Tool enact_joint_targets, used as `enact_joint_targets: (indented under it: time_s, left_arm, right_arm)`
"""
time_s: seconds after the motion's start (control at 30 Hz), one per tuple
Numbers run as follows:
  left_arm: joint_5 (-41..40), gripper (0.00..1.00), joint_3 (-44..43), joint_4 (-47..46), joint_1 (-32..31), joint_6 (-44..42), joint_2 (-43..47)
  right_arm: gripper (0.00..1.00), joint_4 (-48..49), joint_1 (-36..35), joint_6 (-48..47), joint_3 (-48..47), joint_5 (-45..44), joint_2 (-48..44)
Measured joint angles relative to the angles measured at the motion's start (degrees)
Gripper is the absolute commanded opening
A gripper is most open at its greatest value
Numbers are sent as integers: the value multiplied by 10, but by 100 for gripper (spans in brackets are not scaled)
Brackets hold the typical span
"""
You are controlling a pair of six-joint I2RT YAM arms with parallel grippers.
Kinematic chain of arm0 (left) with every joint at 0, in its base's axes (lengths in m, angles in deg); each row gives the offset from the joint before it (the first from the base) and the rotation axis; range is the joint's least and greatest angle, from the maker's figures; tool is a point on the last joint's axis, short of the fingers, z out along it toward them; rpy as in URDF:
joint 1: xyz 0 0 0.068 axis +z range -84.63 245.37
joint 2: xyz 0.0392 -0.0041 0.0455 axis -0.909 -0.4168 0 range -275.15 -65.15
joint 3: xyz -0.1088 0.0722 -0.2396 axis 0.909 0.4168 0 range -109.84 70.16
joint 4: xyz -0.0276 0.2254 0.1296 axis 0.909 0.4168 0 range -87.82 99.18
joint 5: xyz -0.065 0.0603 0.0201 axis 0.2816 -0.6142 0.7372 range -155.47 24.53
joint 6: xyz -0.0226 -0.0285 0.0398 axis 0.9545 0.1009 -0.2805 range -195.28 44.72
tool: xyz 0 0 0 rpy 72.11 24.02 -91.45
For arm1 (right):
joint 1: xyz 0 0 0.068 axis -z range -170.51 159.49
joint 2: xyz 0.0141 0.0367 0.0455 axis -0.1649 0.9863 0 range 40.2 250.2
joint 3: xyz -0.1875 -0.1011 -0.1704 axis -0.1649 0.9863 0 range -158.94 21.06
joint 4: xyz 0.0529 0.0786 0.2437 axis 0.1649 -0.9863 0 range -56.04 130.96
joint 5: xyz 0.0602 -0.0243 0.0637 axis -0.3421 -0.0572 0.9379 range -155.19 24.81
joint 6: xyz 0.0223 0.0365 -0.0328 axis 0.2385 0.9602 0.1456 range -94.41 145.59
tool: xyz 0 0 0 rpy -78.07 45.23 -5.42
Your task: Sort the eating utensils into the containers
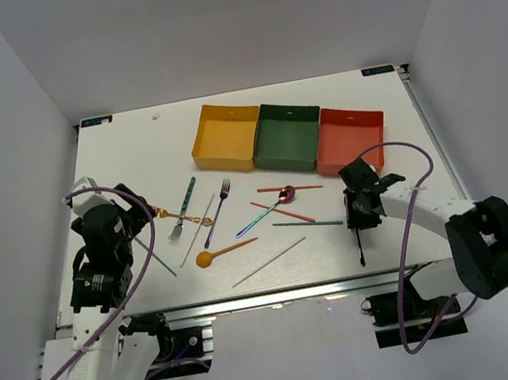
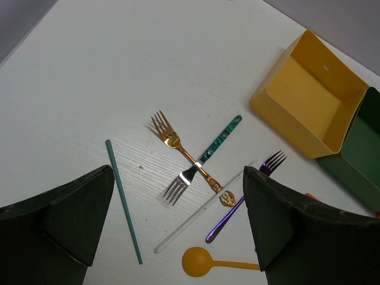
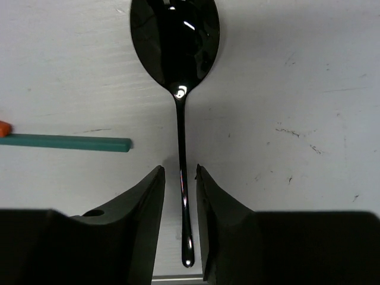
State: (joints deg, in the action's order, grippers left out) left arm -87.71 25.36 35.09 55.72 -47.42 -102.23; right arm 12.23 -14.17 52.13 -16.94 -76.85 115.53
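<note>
My right gripper (image 1: 360, 218) (image 3: 180, 172) is low over the table, its jaws narrowly apart on either side of the handle of a black spoon (image 3: 175, 41) (image 1: 359, 248), with a small gap on each side. My left gripper (image 1: 135, 224) (image 2: 178, 178) is wide open and empty above a gold fork (image 2: 184, 151), a silver fork with a teal handle (image 2: 205, 155), a purple fork (image 2: 246, 196), a pale chopstick (image 2: 202, 211), a green chopstick (image 2: 123, 202) and an orange spoon (image 2: 199, 261). The yellow tray (image 1: 225, 161), dark green tray (image 1: 288, 157) and red-orange tray (image 1: 351, 159) stand in a row at the back.
At the table's middle lie an iridescent pink spoon (image 1: 284, 195), red chopsticks (image 1: 288, 187), a green chopstick (image 1: 308, 224) (image 3: 65, 142) and a pale chopstick (image 1: 268, 262). The black spoon's handle tip lies near the table's front edge (image 3: 178, 279).
</note>
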Motion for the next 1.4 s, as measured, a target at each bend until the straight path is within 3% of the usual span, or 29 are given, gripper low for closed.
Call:
enact_joint_targets:
  time_s: [0.17, 0.23, 0.3, 0.57, 0.7, 0.93, 1.07, 1.23, 1.4]
  left_arm:
    - [4, 98, 1, -1, 0, 0, -3]
    - [5, 98, 1, -1, -1, 0, -4]
    - [6, 98, 1, -2, -2, 0, -5]
    - [7, 98, 1, -2, -3, 0, -6]
    - [7, 98, 1, -2, -3, 0, -6]
    - [6, 98, 1, -2, -3, 0, -6]
    - [5, 98, 1, -2, -3, 0, -6]
    - [2, 98, 1, -2, -3, 0, -3]
    - [2, 98, 1, -1, -3, 0, -5]
  right_arm:
    - [21, 19, 0, 2, 5, -9, 20]
    - [6, 24, 0, 4, 5, -11, 22]
    - [0, 31, 0, 8, 3, -11, 26]
    - [0, 24, 0, 20, 5, -11, 13]
    - [0, -13, 0, 16, 1, 1, -56]
    - [0, -50, 5, -2, -103, 33, -132]
    - [0, -57, 34, -52, -235, 36, -30]
    - [0, -92, 56, -171, -472, 38, 202]
    - [0, -142, 64, -281, -654, 16, 362]
